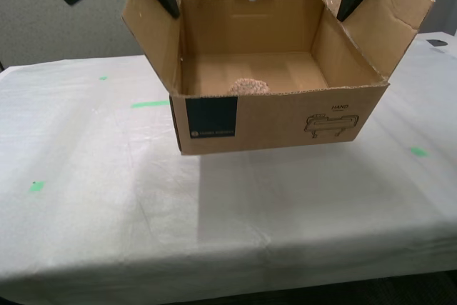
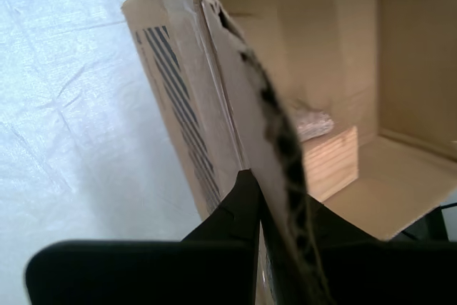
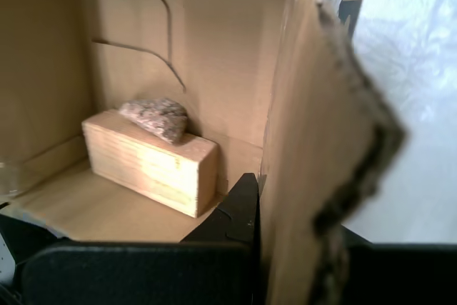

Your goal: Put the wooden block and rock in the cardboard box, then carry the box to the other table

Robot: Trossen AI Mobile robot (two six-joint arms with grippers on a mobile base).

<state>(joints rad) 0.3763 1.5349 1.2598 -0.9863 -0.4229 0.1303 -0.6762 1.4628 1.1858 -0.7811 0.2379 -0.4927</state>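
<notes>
Jaws of my first gripper (image 3: 260,198) and my second gripper (image 2: 260,198) each clamp side flap of brown corrugated cardboard box (image 1: 278,116). Pale wooden block (image 3: 150,162) and rough beige-pink rock (image 3: 156,118) lie inside. Box hangs above wrinkled white-sheeted worktop (image 1: 107,198); judging loading done, set-down left.
</notes>
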